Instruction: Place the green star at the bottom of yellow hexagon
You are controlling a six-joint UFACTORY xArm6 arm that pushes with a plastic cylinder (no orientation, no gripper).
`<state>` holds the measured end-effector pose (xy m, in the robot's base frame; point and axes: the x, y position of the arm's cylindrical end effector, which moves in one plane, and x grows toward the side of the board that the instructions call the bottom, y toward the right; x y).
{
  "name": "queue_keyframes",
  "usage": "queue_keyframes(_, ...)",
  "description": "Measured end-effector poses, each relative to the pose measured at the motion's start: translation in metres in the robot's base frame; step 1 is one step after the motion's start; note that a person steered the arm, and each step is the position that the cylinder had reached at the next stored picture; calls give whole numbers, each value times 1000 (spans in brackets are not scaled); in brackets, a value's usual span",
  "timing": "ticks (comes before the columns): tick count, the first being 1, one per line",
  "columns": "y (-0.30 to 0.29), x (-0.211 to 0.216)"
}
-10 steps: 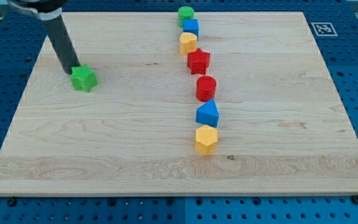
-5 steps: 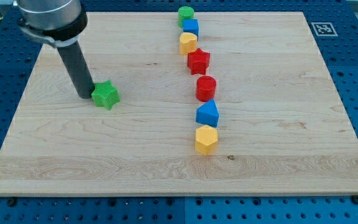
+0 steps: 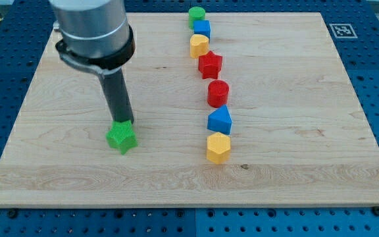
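Observation:
The green star point(image 3: 122, 138) lies on the wooden board point(image 3: 295, 131), left of centre and low. My tip point(image 3: 120, 123) touches the star's top edge, just above it. The yellow hexagon point(image 3: 218, 147) sits to the star's right, at the lower end of a column of blocks, roughly level with the star.
Above the yellow hexagon a column of blocks runs up the view: a blue block point(image 3: 220, 120), a red cylinder point(image 3: 218, 93), a red star point(image 3: 210, 64), a yellow block point(image 3: 199, 45), a blue block point(image 3: 202, 28) and a green cylinder point(image 3: 197, 14).
My tip has moved down and to the right, pushing the green star from the upper left toward the lower middle of the board. The column of blocks has not moved.

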<state>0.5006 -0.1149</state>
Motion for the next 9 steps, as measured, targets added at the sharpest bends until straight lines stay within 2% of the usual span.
queue_keyframes(2,-11,50)
queue_keyframes(3,-52,68)
queue_keyframes(5,-67,111)
queue_keyframes(7,-69,113)
queue_keyframes(9,-40,99)
